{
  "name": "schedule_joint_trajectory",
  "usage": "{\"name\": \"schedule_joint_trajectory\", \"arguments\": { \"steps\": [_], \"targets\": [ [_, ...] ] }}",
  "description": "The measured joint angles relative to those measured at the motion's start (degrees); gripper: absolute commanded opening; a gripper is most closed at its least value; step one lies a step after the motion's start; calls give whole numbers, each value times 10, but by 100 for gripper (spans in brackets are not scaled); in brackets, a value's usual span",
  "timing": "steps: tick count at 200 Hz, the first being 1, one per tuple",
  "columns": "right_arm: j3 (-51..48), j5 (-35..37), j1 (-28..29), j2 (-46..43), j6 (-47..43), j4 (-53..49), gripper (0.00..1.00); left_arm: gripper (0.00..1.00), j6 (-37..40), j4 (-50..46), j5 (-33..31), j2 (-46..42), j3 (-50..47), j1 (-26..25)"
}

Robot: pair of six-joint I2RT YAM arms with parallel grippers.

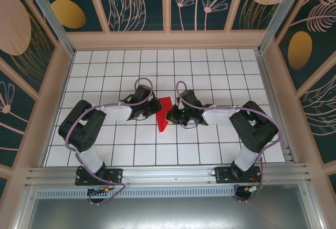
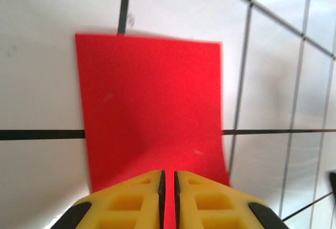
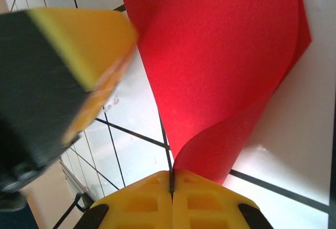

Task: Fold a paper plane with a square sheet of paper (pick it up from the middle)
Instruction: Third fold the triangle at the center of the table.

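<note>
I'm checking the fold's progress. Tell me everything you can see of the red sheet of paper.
The red sheet of paper is thin, plain and bright. It is curled over on itself, not creased flat, and partly rests on the white grid table. The left gripper is slightly open at one edge and the right gripper pinches another, mid-table.

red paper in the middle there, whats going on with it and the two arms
Both arms meet over the red sheet of paper at the middle of the tiled table. The left gripper is slightly open at one edge, the sheet lying mostly flat ahead of it. The right gripper is shut on another part, where the paper curls over in a soft bend. No plane shape yet.
</note>
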Motion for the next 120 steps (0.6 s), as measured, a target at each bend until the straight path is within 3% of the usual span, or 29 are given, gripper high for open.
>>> {"name": "schedule_joint_trajectory", "arguments": {
  "steps": [30, 120],
  "targets": [
    [2, 1, 3, 12, 4, 11, 1, 13, 2, -9, -30, -19, 24, 0],
    [3, 18, 13, 32, 30, 60, 1, 4, 2, -48, -46, 57, 45, 0]
  ]
}}
